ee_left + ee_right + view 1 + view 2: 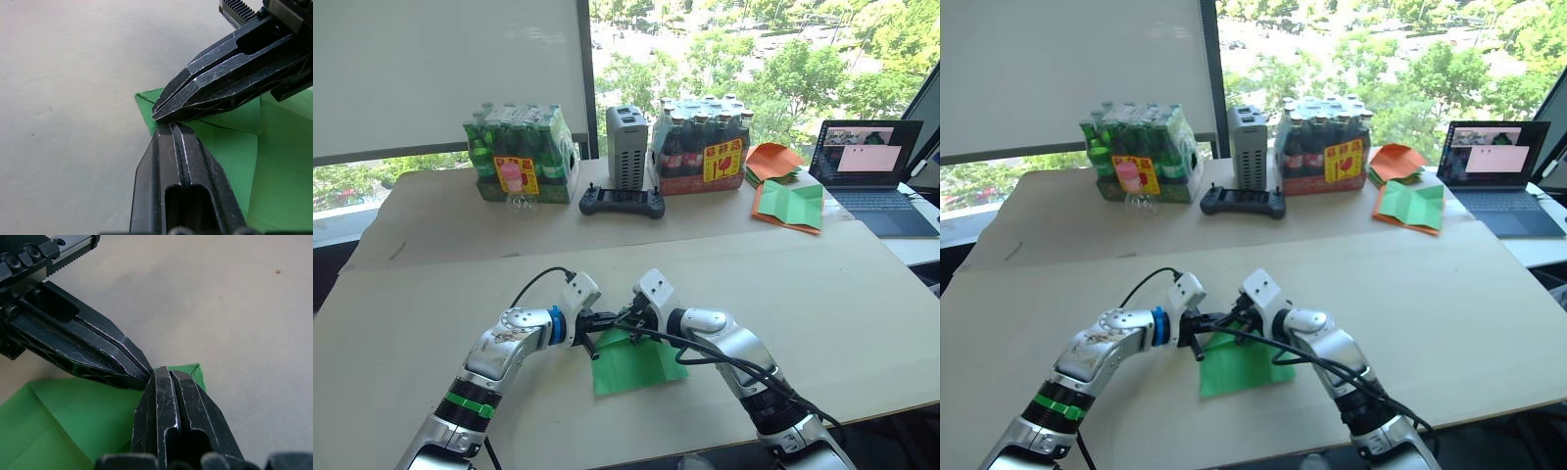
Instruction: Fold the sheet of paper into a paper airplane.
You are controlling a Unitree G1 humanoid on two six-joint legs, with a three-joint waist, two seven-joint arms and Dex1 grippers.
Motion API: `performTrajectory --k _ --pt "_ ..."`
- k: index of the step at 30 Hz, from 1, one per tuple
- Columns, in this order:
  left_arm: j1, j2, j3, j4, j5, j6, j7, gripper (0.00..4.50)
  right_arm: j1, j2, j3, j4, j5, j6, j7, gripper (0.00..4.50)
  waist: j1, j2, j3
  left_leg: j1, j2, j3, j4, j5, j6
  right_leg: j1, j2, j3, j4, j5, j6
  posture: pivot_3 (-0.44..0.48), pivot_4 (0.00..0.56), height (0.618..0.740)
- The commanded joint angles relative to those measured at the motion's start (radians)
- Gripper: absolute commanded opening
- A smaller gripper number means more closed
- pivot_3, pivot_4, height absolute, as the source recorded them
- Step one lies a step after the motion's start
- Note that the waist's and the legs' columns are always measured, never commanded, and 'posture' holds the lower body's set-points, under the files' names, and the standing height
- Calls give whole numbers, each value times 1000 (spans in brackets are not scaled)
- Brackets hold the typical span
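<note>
I am pressing my closed left tool (168, 128) and closed right tool (161, 374), tips meeting, onto the sheet of paper (641, 364) at its 11 o'clock corner, likely pinning a fold flat on the table (822, 294).

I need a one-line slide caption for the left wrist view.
Both black two-fingered hands, left and right, shut, tips meeting at a corner of the creased bright green paper sheet.
</note>
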Motion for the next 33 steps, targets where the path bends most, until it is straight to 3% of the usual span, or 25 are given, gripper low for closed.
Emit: performTrajectory --k 1,33 --pt "26 14 -25 3 30 -15 -15 24 12 2 16 -14 -4 15 -1 0 0 0 0 0 0 0 0 0 0 0 0 0 0 0 0 0 150 735" --pt "357 174 92 -259 -37 70 -1 24 -8 9 19 26 -6 -7 8 0 -11 8 -5 1 0 0 -2 0 0 0 0 0 0 0 0 0 150 735"
